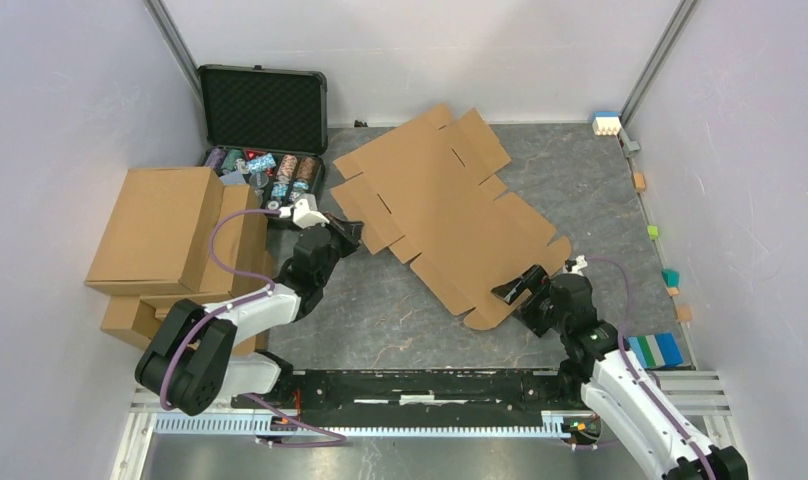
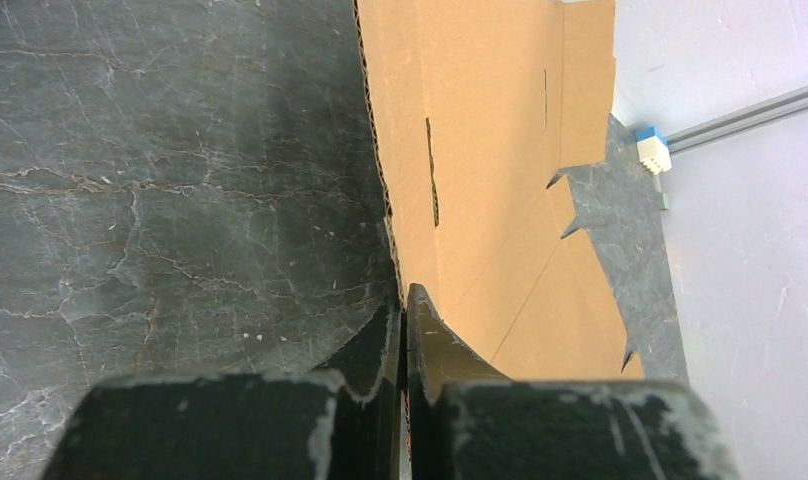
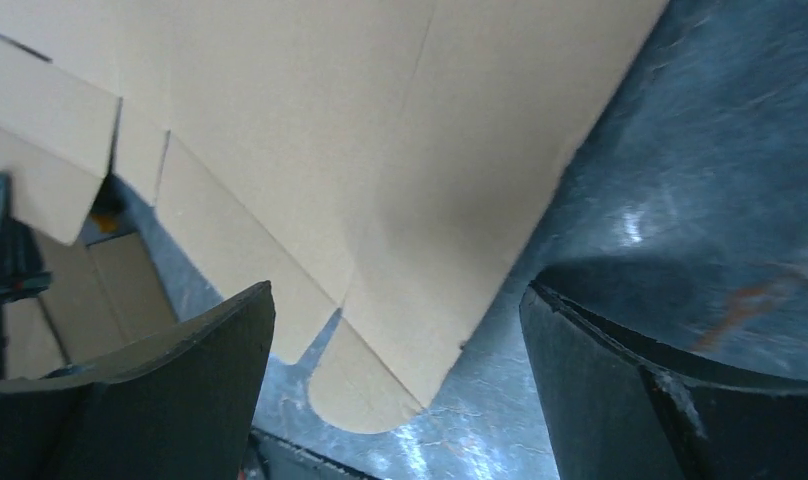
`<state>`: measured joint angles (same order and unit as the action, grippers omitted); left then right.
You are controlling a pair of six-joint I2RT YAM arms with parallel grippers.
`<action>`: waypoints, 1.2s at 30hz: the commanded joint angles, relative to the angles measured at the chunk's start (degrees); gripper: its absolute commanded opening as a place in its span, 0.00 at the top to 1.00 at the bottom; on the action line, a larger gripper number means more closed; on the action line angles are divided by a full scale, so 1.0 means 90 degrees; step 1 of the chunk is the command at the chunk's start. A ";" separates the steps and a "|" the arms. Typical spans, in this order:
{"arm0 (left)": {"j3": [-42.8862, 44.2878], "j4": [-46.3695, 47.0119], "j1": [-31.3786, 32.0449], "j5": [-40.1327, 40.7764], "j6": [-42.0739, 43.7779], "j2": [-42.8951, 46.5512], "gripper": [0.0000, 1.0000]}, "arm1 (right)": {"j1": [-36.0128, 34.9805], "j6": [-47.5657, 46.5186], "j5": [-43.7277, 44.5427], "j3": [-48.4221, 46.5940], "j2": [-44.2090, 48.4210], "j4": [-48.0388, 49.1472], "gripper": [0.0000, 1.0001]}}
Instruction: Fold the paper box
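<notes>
Left wrist view showed your left gripper (image 2: 405,298) pinching the paper box (image 2: 480,150) edge; your right gripper (image 3: 398,300) gaped and needed a square bite.

Box (image 1: 445,215) plain brown, corrugated edge. Table (image 1: 380,310) dark grey, marbled with pale veins. Cartons (image 1: 160,225) at left edge brown. Case (image 1: 263,105) at far-left corner black. Cable (image 1: 215,240) purple. Block (image 1: 607,123) at far-right corner blue over white.
</notes>
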<state>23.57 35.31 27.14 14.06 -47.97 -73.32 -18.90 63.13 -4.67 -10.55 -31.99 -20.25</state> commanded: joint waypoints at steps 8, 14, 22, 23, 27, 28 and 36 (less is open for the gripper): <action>0.0288 -0.0160 0.0022 0.0085 -0.0047 -0.0006 0.98 | 0.0015 0.0885 -0.0549 0.0925 -0.0354 0.2281 0.12; 0.0309 -0.0176 0.0022 0.0039 -0.0017 -0.0054 0.98 | 0.0013 0.0346 -0.0505 0.0919 0.0020 0.3070 0.21; 0.0324 -0.0183 0.0022 0.0044 0.0027 -0.0094 0.98 | 0.0021 -0.0246 0.0173 0.0363 0.0165 0.2020 0.34; 0.0329 -0.0183 0.0022 0.0039 0.0027 -0.0100 0.98 | 0.0020 -0.0240 0.0196 0.0338 0.0094 0.1973 0.34; 0.0330 -0.0190 0.0022 0.0029 0.0027 -0.0110 0.98 | 0.0025 -0.0149 0.0153 0.0333 -0.0352 0.1962 0.40; 0.0334 -0.0187 0.0025 0.0038 0.0034 -0.0113 0.98 | 0.0025 -0.0092 0.0090 0.0358 -0.0502 0.2053 0.41; 0.0359 -0.0238 0.0023 0.0029 0.0022 -0.0125 0.98 | 0.0067 0.0289 0.0047 0.0625 -0.1261 0.2681 0.51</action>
<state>24.67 32.53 27.11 14.76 -47.94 -74.37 -18.61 63.72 -5.15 -5.76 -41.82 -1.17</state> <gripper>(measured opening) 0.044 0.502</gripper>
